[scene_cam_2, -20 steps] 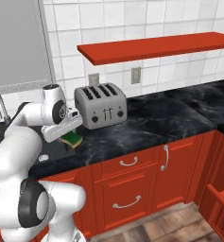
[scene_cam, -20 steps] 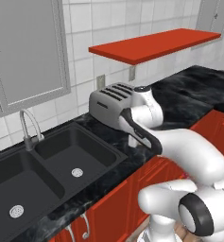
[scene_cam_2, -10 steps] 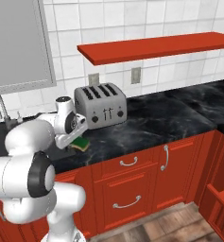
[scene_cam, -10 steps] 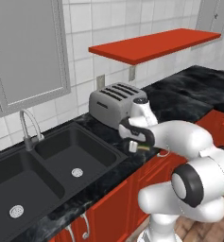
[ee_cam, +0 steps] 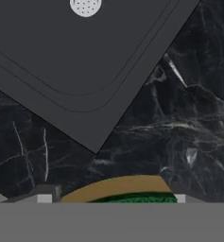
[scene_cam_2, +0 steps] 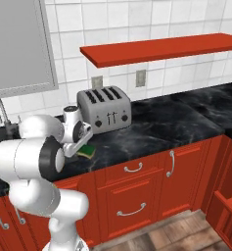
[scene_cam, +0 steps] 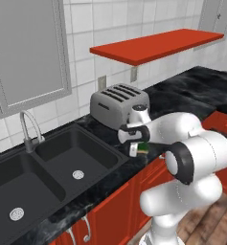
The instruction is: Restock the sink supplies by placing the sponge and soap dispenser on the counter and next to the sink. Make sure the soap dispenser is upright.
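Note:
The sponge (scene_cam: 143, 147), yellow with a green layer, sits between the fingers of my gripper (scene_cam: 134, 146), which is shut on it. It hangs low over the counter (scene_cam: 127, 163), just right of the sink (scene_cam: 103, 165) and in front of the toaster. In the right base view the sponge (scene_cam_2: 87, 151) pokes out below the gripper (scene_cam_2: 81, 145). In the hand view the sponge (ee_cam: 118, 186) lies at the bottom between the fingertips (ee_cam: 45, 196), with a corner of the sink (ee_cam: 61, 56) beyond it. The soap dispenser is out of view.
A grey toaster (scene_cam: 117, 101) stands against the tiled wall right behind the gripper. The chrome faucet (scene_cam: 28, 127) rises behind the double basin. A red shelf (scene_cam: 153, 45) hangs above. The counter (scene_cam_2: 166, 122) runs on to the right.
The arm's elbow has swung up. The gripper has sunk a little toward the counter with the sponge still in it.

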Motion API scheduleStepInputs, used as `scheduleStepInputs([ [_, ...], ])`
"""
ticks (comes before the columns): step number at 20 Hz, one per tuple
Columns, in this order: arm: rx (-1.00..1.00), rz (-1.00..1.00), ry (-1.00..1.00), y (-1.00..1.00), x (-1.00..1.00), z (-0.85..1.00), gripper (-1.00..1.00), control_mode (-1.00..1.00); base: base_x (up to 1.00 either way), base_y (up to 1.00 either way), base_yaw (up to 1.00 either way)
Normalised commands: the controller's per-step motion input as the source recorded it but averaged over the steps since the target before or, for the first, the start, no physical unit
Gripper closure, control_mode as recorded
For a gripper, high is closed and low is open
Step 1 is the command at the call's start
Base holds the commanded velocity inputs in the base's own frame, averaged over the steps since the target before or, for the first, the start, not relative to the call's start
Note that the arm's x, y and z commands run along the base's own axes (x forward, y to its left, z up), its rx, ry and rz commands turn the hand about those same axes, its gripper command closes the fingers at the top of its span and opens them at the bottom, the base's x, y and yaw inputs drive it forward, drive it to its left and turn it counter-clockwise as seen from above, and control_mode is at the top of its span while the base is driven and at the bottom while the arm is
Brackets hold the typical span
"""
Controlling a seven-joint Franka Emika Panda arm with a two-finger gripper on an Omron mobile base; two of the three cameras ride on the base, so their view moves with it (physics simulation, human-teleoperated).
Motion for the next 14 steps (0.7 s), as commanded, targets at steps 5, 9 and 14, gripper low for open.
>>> scheduleStepInputs([
  [5, 0.0, 0.04, 0.0, 0.04, 0.34, -0.32, 1.0, -1.0, 0.0, 0.0, 0.0],
  [9, 0.0, 0.04, 0.0, 0.03, 0.41, -0.32, 1.0, -1.0, 0.0, 0.0, 0.0],
  [14, 0.0, 0.04, 0.0, 0.18, 0.36, -0.29, 1.0, -1.0, 0.0, 0.0, 0.0],
])
